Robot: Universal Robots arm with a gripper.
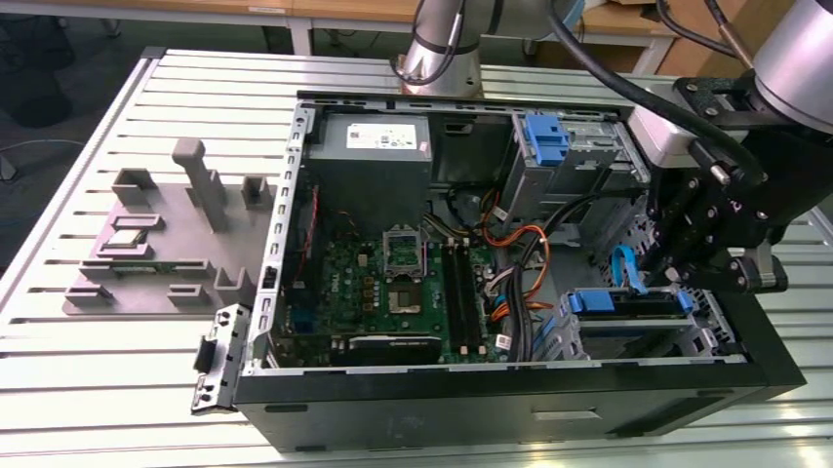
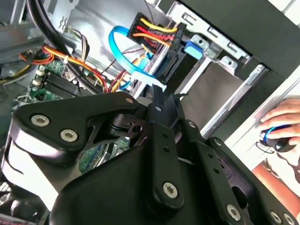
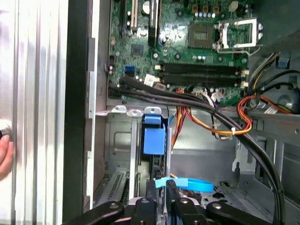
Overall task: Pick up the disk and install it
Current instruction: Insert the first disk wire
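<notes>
The disk (image 1: 625, 302) sits in the drive cage at the case's front corner, on the exterior view's right. Its blue plastic frame (image 3: 154, 139) faces out of the bay in the first wrist view. My black gripper (image 1: 657, 283) hangs just above that bay with its fingers close together, but slightly open. Its fingertips (image 3: 172, 188) touch a light blue flat cable (image 3: 192, 184) that loops up beside the disk. In the second wrist view the gripper (image 2: 157, 96) ends right at that cable's end (image 2: 151, 80). I cannot tell whether the cable is pinched.
The open computer case (image 1: 521, 385) lies on a slatted metal table (image 1: 117, 380). Inside are the green motherboard (image 1: 397, 278), the grey power supply (image 1: 371, 146), a second blue bracket (image 1: 547, 141) and bundles of orange and black wires (image 3: 220, 124). A grey fixture (image 1: 156, 239) stands at the exterior view's left. A person's hand (image 2: 281, 126) rests outside the case.
</notes>
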